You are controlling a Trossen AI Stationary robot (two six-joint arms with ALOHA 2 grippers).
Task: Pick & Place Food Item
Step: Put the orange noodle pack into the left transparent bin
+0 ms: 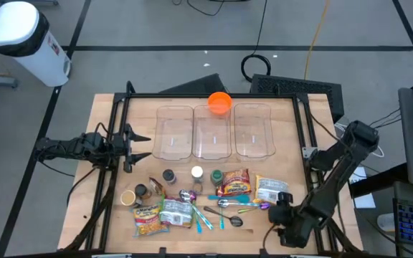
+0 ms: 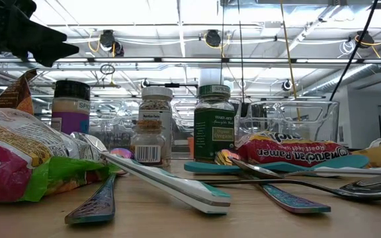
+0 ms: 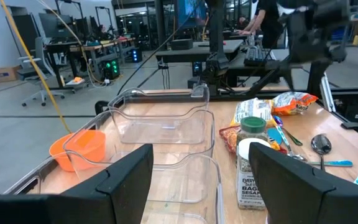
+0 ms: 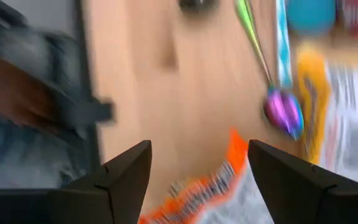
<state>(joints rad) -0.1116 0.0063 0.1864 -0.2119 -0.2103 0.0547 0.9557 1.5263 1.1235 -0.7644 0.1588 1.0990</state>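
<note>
Left gripper (image 1: 143, 146): at the desk's (image 1: 106, 215) nine o'clock edge, fingers spread, holding nothing, facing the bins.
Bins (image 1: 214, 131): three clear ones in a row at twelve o'clock, all bare of food; an orange bowl (image 1: 219, 102) sits on the rim behind the middle one.
Progress: judged barely begun, since no food has reached a bin and every item lies in the front clutter.
Food: chip bag (image 1: 150, 219) at seven o'clock, spice jars (image 1: 196, 174) near centre, ramen (image 1: 234, 184) beside them, spoons (image 1: 228, 204) strewn in front.
Snack bag (image 1: 271, 189): the likely target, at five o'clock on the desk, flat and free.
Right gripper (image 1: 279, 212): low at the five o'clock corner, fingers spread and empty; the snack bag lies just below the jaws, lined up between the fingertips.
Left to do: close on the bag, lift, carry to a bin.
</note>
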